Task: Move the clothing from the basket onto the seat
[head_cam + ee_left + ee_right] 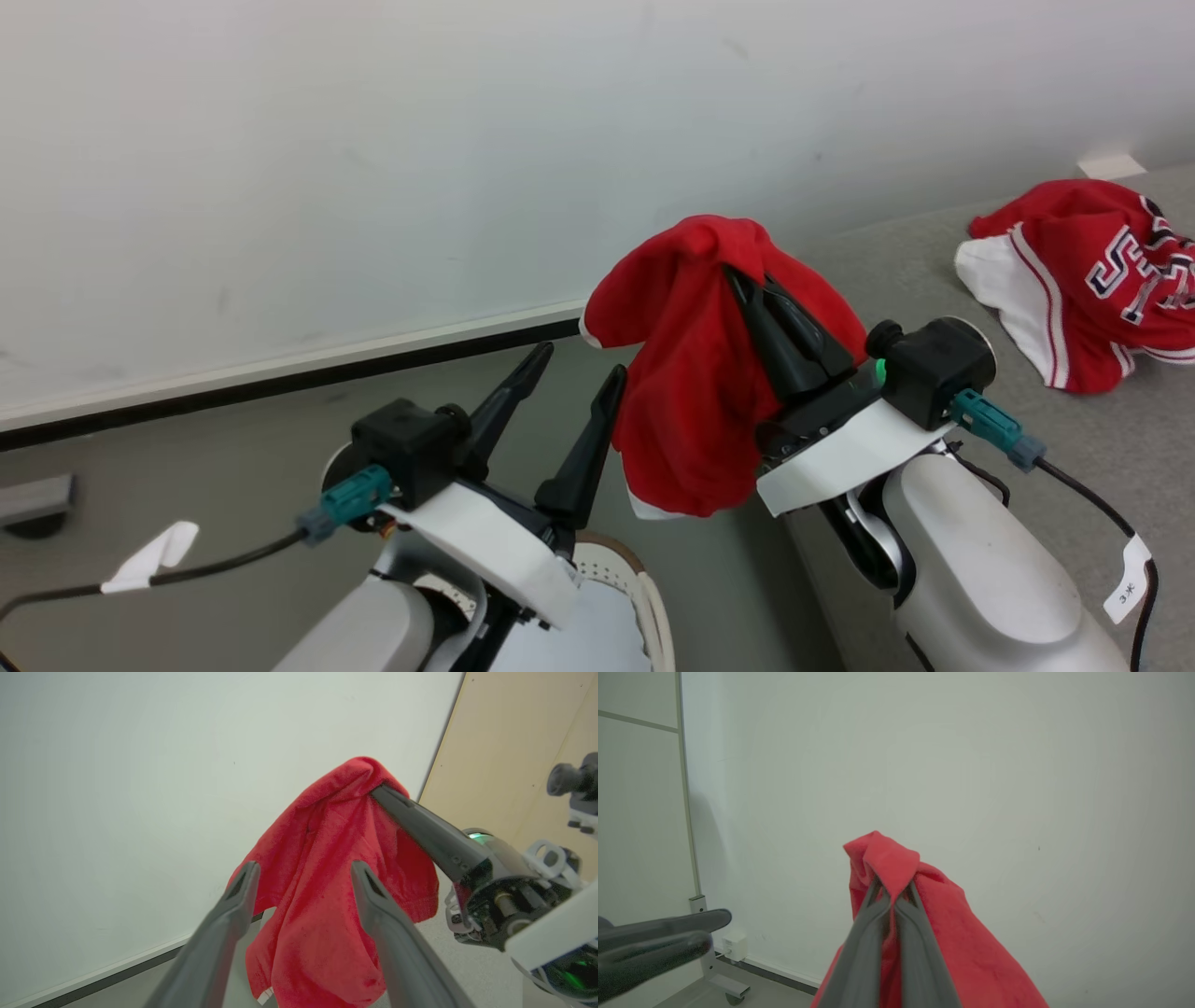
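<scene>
My right gripper (738,273) is shut on a plain red garment (691,401), which hangs from its fingertips in the air, above and a little right of the basket. The right wrist view has the right gripper (890,891) pinching a fold of the red garment (971,947). My left gripper (579,364) stands open beside the cloth, holding nothing. Seen from the left wrist, the left gripper (303,870) frames the red garment (322,924). A red jersey (1092,271) with white lettering lies on the grey seat (915,271). The cream basket's brown rim (651,597) shows under my left arm.
A white wall with a black baseboard (280,383) stands straight ahead. A partition's wheeled foot (726,991) stands on the grey floor at the left, with a small white box (733,946) on the wall near it. A wooden panel (514,742) rises to the right.
</scene>
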### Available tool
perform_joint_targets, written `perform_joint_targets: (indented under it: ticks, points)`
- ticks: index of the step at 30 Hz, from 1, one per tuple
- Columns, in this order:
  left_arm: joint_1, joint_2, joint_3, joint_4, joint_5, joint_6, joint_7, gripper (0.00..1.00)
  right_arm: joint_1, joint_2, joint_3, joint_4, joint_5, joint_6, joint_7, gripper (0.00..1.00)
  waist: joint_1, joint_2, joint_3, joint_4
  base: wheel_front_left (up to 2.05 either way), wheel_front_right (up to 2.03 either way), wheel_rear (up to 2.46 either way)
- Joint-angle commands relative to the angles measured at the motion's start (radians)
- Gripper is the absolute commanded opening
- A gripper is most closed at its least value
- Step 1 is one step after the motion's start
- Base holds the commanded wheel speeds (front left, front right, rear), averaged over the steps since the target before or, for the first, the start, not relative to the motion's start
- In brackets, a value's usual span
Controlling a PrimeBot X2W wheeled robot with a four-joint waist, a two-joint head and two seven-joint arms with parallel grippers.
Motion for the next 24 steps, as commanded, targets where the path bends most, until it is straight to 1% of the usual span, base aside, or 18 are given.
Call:
perform_joint_targets:
  ticks: [1, 7, 12, 15, 18, 22, 24]
  points:
    - [0.011, -0.004, -0.007, -0.003, 0.008, -0.002, -0.009, 1.00, 0.013, -0.005, -0.015, -0.010, -0.007, -0.002, 0.000, 0.00, 0.0001, 0.0000, 0.016, -0.062, 0.00, 0.00, 0.00]
    - [0.001, -0.025, -0.050, -0.006, 0.033, -0.018, -0.028, 1.00, 0.038, -0.036, -0.072, -0.046, -0.029, -0.003, 0.000, 0.00, 0.0001, 0.0000, 0.045, -0.158, 0.00, 0.00, 0.00]
    - [-0.010, -0.043, -0.093, 0.007, 0.058, -0.037, -0.041, 1.00, 0.074, -0.077, -0.160, -0.084, -0.037, -0.002, 0.000, 0.00, 0.0001, 0.0000, 0.076, -0.198, 0.00, 0.00, 0.00]
    - [-0.020, -0.057, -0.119, 0.012, 0.073, -0.047, -0.051, 1.00, 0.094, -0.102, -0.213, -0.097, -0.047, -0.003, 0.000, 0.00, 0.0001, 0.0000, 0.098, -0.199, 0.00, 0.00, 0.00]
    - [-0.034, -0.064, -0.138, 0.015, 0.089, -0.057, -0.060, 1.00, 0.095, -0.123, -0.270, -0.103, -0.057, -0.002, 0.000, 0.00, 0.0001, 0.0000, 0.135, -0.185, 0.00, 0.00, 0.00]
    - [-0.046, -0.070, -0.163, 0.028, 0.103, -0.075, -0.064, 1.00, 0.039, -0.160, -0.344, -0.083, -0.060, -0.002, 0.003, 0.00, 0.0001, 0.0000, 0.188, -0.144, 0.00, 0.00, 0.00]
    - [-0.053, -0.071, -0.173, 0.031, 0.111, -0.079, -0.070, 1.00, -0.010, -0.198, -0.382, -0.060, -0.085, -0.003, 0.012, 0.00, 0.0001, 0.0000, 0.218, -0.121, 0.00, 0.00, 0.00]
